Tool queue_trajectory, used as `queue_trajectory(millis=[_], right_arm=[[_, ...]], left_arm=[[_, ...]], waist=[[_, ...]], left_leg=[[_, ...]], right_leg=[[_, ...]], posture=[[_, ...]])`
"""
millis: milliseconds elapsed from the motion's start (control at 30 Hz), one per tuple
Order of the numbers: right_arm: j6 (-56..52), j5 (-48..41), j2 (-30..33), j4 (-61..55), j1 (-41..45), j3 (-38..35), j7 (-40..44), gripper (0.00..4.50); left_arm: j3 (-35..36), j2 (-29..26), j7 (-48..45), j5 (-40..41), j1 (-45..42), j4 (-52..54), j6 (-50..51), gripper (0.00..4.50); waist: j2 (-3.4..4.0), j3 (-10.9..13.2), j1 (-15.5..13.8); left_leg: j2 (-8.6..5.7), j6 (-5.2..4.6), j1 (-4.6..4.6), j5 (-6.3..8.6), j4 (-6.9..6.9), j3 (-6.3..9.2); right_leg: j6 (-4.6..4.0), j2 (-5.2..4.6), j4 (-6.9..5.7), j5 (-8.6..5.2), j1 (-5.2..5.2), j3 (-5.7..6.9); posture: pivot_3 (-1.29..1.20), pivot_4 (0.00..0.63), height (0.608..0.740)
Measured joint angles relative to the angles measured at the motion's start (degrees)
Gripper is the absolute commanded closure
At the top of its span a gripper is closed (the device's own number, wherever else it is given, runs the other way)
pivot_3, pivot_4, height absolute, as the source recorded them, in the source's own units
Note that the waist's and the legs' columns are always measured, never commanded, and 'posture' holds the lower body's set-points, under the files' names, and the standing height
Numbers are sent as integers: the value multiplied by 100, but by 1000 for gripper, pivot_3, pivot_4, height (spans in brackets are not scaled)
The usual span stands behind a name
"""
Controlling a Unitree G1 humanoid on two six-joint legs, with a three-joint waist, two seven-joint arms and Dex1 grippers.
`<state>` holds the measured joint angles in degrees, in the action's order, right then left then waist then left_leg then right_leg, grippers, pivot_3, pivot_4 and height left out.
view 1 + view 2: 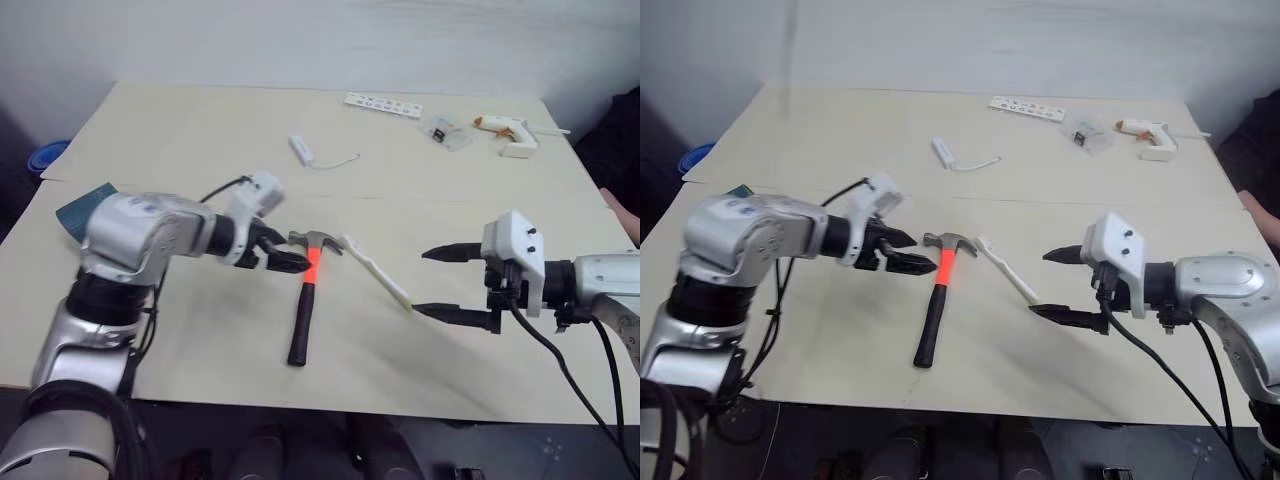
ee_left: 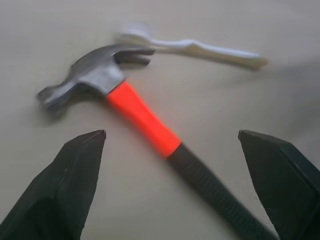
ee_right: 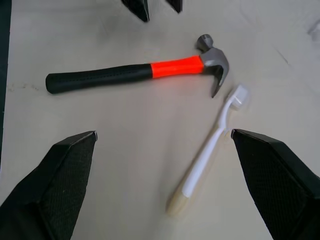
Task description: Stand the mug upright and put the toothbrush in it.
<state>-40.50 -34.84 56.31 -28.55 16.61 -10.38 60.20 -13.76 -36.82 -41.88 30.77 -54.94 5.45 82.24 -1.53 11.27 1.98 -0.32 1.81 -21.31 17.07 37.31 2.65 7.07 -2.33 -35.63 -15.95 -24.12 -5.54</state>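
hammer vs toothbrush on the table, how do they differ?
The hammer is thicker, with a grey metal head, an orange neck and a black grip; the toothbrush is slim and all white to cream. The hammer lies nearer the left gripper, the toothbrush nearer the right gripper. Both lie flat on the table, heads close together, neither held.

On the counter [image 1: 180, 140]: 1 toothbrush [image 1: 377, 270], 1 hammer [image 1: 305, 295], 1 glue gun [image 1: 508, 130], 1 white dongle w/ cable [image 1: 301, 150], 1 white strip [image 1: 384, 104], 1 clear packet [image 1: 444, 131].
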Motion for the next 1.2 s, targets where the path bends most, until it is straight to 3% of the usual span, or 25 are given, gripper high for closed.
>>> queue_trajectory(millis=[167, 633, 733, 1000, 1200], right_arm=[[-9, -10, 10, -20, -272, -372, -226, 14], [-244, -398, -209, -641, -655, -755, -1092, 14], [-262, -476, -212, -682, -654, -755, -1187, 0], [-260, -543, -267, -733, -656, -751, -1357, 0], [-258, -608, -271, -771, -729, -751, -1429, 0]], left_arm=[[-545, 387, 322, -171, -804, -611, 733, 0], [-2086, 933, 59, -408, -1546, -2019, 757, 0], [-2218, 1124, 42, -479, -1599, -2238, 692, 608], [-2415, 1348, -154, -848, -1801, -3079, 242, 3037], [-2403, 1393, -330, -953, -1840, -3292, 156, 3205]], waist=[[-1, 1, -31], [-2, 1, -47], [-1, 1, -40], [-1, 1, -70], [-1, 1, -82]], left_leg=[[-2, 5, 3, -3, 1, -1], [-8, 10, -14, -6, 4, -6], [-7, 10, -13, -6, 3, -6], [-13, 9, -12, -6, 11, -4], [-13, 9, -9, -6, 13, -1]], right_leg=[[-5, 5, -10, -3, -6, -1], [-2, 0, -12, -2, -21, -7], [-2, 2, -15, -3, -23, -7], [1, -1, -13, -3, -16, -7], [3, 0, -14, -2, -10, -7]], posture=[[0, 150, 740], [0, 150, 740], [0, 150, 740], [0, 150, 740], [0, 150, 740]])
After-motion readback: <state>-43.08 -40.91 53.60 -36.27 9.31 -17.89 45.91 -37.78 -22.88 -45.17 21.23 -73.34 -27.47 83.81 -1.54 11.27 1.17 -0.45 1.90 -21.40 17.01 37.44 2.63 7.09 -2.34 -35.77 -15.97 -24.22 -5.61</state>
